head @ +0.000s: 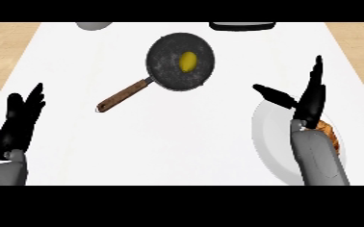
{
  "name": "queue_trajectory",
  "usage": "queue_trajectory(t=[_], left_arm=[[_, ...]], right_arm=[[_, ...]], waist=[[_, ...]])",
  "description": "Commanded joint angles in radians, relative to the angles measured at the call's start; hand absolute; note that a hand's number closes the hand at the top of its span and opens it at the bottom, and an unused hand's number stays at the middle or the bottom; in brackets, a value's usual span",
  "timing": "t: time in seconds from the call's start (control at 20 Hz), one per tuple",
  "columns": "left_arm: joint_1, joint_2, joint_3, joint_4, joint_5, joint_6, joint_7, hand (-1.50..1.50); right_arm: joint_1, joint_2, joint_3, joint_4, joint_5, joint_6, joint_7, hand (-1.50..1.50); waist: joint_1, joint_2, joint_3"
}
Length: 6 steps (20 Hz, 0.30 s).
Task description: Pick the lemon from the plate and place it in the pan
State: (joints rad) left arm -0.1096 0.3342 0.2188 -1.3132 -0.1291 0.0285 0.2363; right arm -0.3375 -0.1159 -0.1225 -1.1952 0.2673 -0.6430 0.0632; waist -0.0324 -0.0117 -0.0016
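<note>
A yellow lemon lies inside the dark speckled pan, a little right of its middle. The pan's brown wooden handle points toward the lower left. A white plate sits at the right, partly hidden by my right forearm, with a brown food item on its right side. Above that plate my right hand is open, fingers straight and pointing up, thumb spread to the left. My left hand rests open at the left edge, fingers up. Neither hand holds anything.
A grey rounded object is cut off at the top left. At the top edge, right of centre, sits a pale object with a black rim. The white counter ends in wood-coloured strips at both sides.
</note>
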Motion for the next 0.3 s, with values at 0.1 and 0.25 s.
queue_trajectory(t=[0.1,0.25], left_arm=[[0.011,-0.041,-0.032,-0.045,-0.026,0.026,0.024,0.00],[0.024,-0.019,-0.013,-0.026,-0.013,-0.004,-0.011,0.00]], right_arm=[[0.272,-0.119,0.030,-0.416,-0.018,0.144,0.155,-1.50],[0.434,-0.128,0.026,-0.575,-0.045,0.182,0.140,-1.50]], waist=[[0.012,0.005,0.001],[0.016,0.007,0.001]])
